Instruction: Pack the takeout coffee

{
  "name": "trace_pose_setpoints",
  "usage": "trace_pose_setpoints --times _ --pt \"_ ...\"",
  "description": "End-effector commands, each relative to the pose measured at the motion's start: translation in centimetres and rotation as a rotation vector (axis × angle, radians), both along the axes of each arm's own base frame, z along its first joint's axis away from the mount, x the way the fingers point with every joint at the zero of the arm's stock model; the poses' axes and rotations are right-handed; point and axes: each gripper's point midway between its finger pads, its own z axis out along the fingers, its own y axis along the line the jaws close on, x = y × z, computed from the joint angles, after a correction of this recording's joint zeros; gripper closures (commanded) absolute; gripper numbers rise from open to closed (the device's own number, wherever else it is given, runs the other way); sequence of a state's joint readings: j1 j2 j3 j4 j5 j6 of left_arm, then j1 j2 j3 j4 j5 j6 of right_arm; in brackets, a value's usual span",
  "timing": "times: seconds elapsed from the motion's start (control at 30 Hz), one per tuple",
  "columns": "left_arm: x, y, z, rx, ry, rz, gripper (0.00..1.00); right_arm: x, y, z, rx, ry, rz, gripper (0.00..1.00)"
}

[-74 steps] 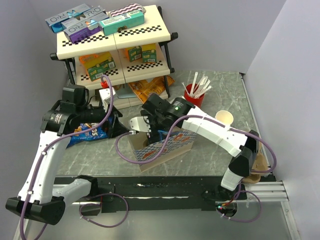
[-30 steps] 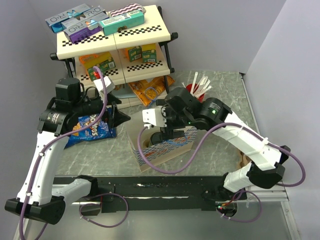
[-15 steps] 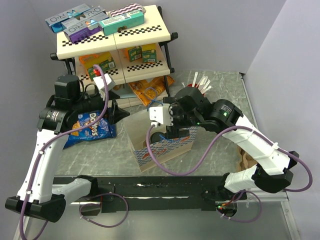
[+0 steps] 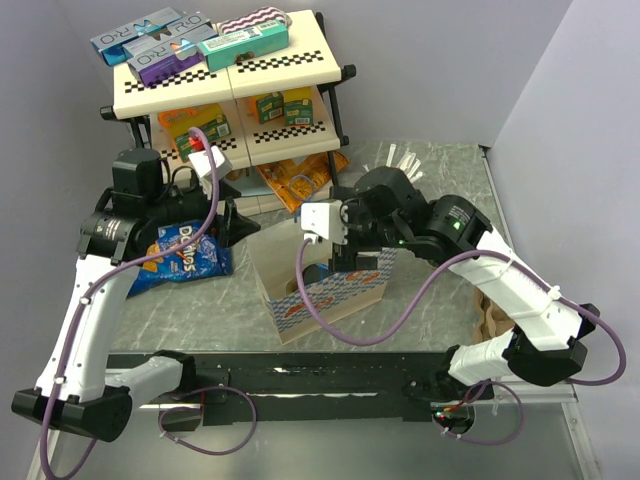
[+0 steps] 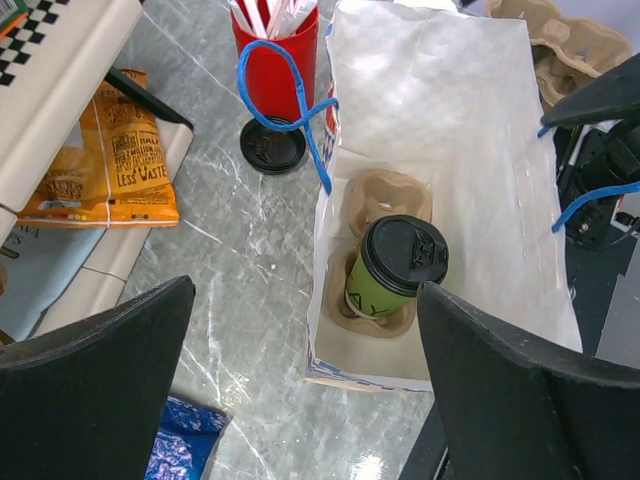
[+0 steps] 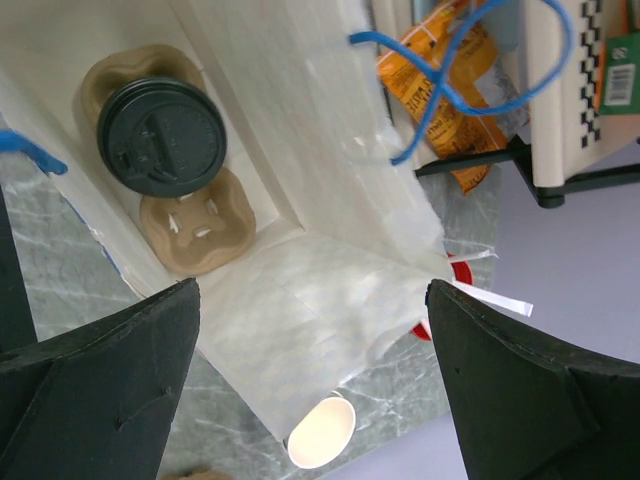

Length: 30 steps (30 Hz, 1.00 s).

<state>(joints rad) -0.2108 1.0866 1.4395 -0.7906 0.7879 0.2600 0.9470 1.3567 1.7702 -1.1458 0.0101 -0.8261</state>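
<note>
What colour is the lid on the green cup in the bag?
Black. The round plastic lid shows best in the left wrist view.

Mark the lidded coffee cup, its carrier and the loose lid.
lidded coffee cup (image 5: 403,256): left wrist view, black lid.
carrier (image 5: 386,195): left wrist view, empty socket.
loose lid (image 5: 272,148): left wrist view, centre.

coffee (image 5: 392,268): base sunk in carrier (image 5: 388,195) pocket; R wrist view shows lid only, green wall hidden; top view, can't pick it out under R arm (image 4: 470,250).
red cup (image 5: 265,85): top + sticks cut by frame's top edge; top view, body behind R arm.
chip bag (image 4: 185,255): left end under L arm (image 4: 100,290).
pulp trays (image 5: 575,45): cut by frame corner.
orange snack bag (image 5: 120,170): upper part behind shelf (image 5: 60,90).
open cup (image 6: 320,432): outer colour can't tell.
</note>
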Motion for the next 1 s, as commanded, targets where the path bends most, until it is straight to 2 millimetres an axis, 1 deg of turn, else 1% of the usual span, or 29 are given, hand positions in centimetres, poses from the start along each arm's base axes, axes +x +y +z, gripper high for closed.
trace_pose_setpoints --times 0.0,0.07,0.13,0.17,0.2,0.23,0.27,0.3,0.37,0.4,0.47,0.5,0.57,0.63,0.7,0.73,0.83,0.97 --pt "0.3 -0.2 0.9 -0.02 0.002 0.0 0.0 0.5 0.3 3.3 0.128 -0.008 -0.048 0.0" --pt "0.6 -0.2 0.7 -0.021 0.01 0.005 0.01 0.8 0.2 3.8 0.161 0.001 -0.074 0.0" --pt "0.8 -0.3 0.6 -0.023 0.02 0.01 0.01 1.2 0.3 5.2 0.211 -0.007 -0.095 0.0" --pt "0.8 -0.3 0.6 -0.023 0.02 0.009 0.01 1.8 0.1 6.1 0.26 -0.005 -0.127 0.0" --pt "0.8 -0.3 0.7 -0.026 0.017 0.008 0.01 1.9 -0.1 7.5 0.308 -0.019 -0.142 0.0" --pt "0.8 -0.3 0.8 -0.028 0.016 0.007 0.01 2.2 -0.3 8.4 0.353 -0.013 -0.17 0.0" --pt "0.9 -0.4 0.8 -0.029 0.014 0.007 0.01 3.1 -0.6 9.6 0.408 -0.033 -0.204 0.0" --pt "0.9 -0.4 0.9 -0.034 0.015 0.008 0.01 3.4 -1.2 11.0 0.454 -0.05 -0.228 0.0" --pt "0.8 -0.5 1.2 -0.043 0.001 0.003 0.01 4.2 -1.9 12.6 0.532 -0.051 -0.287 0.0" --pt "0.8 -0.6 1.3 -0.05 0.006 0.003 0.01 5.1 -3.0 13.9 0.574 -0.079 -0.333 0.0" --pt "0.8 -0.7 1.7 -0.061 -0.005 -0.003 0.01 6.0 -4.2 14.8 0.622 -0.085 -0.401 0.0" --pt "0.9 -0.7 1.8 -0.065 0.0 -0.003 0.01 6.7 -5.1 15.1 0.641 -0.101 -0.436 0.0" --pt "1.1 -0.8 2.0 -0.069 -0.007 -0.006 0.01 7.4 -6.0 14.8 0.647 -0.095 -0.484 0.0" --pt "1.2 -0.9 2.3 -0.073 -0.011 -0.005 0.01 8.5 -7.8 14.1 0.654 -0.089 -0.587 0.0" --pt "1.2 -1.0 2.5 -0.076 -0.014 -0.014 0.01 9.1 -9.1 13.3 0.657 -0.068 -0.653 0.0" --pt "1.3 -1.1 2.6 -0.078 -0.015 -0.018 0.01 9.5 -10.1 12.9 0.668 -0.056 -0.701 0.0" --pt "1.0 -1.4 2.8 -0.087 -0.026 -0.049 0.01 9.7 -11.9 11.5 0.669 -0.011 -0.758 0.0" --pt "0.5 -1.8 2.8 -0.102 -0.028 -0.088 0.01 9.5 -13.2 9.5 0.644 0.032 -0.803 0.0"
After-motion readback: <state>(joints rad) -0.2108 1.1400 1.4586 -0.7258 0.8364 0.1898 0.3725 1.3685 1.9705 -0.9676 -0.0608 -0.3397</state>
